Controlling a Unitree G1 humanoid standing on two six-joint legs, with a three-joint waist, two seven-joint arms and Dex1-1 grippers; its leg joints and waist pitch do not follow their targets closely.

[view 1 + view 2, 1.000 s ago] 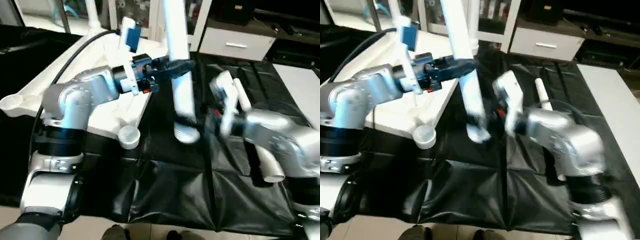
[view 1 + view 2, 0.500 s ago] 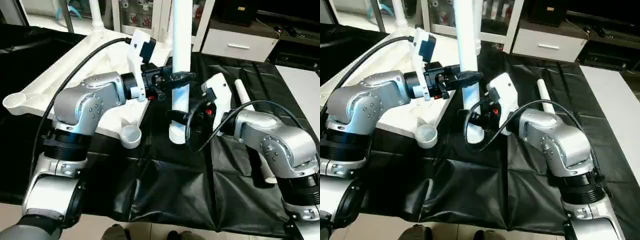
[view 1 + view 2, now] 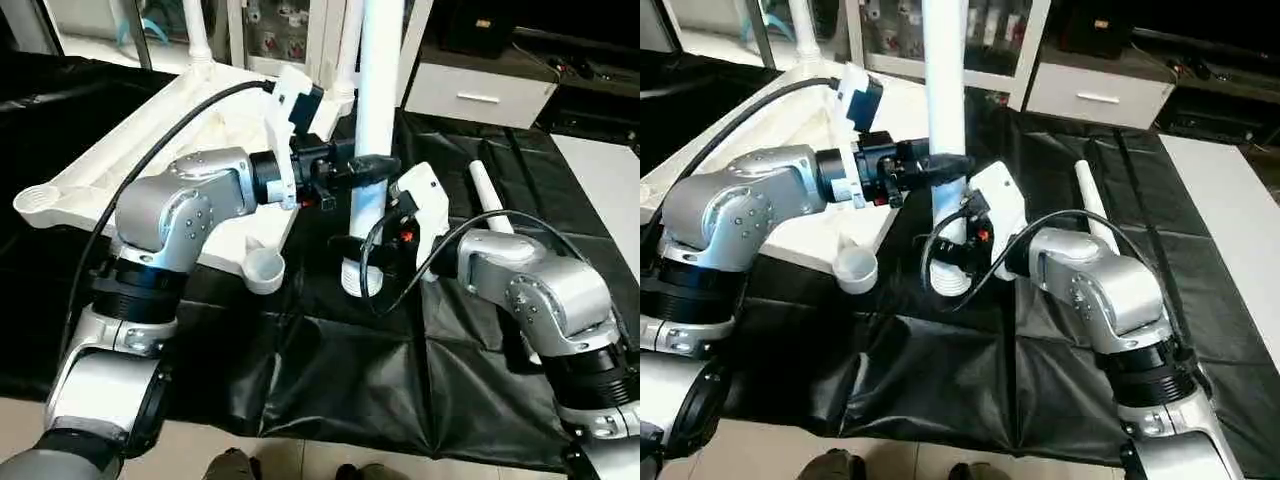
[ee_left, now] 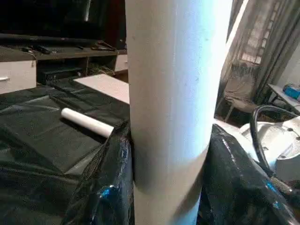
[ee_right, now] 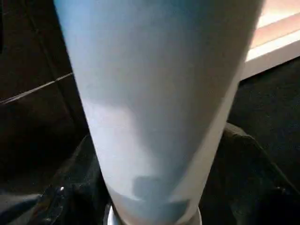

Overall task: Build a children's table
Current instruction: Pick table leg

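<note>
The white table top (image 3: 150, 150) lies upside down at far left on black sheeting (image 3: 340, 370). An upright leg (image 3: 372, 130) stands beside it, pinched by the left gripper (image 3: 375, 165) mid-height and the right gripper (image 3: 358, 248) lower.

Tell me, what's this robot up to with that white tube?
It is putting together a children's table. Both grippers grasp one white table leg, held upright over the black sheet: the left gripper higher up, the right gripper near its lower end. The white tabletop lies upside down beside it, with an empty corner socket close by. Another leg lies on the sheet, and two legs already stand in the far sockets.
</note>
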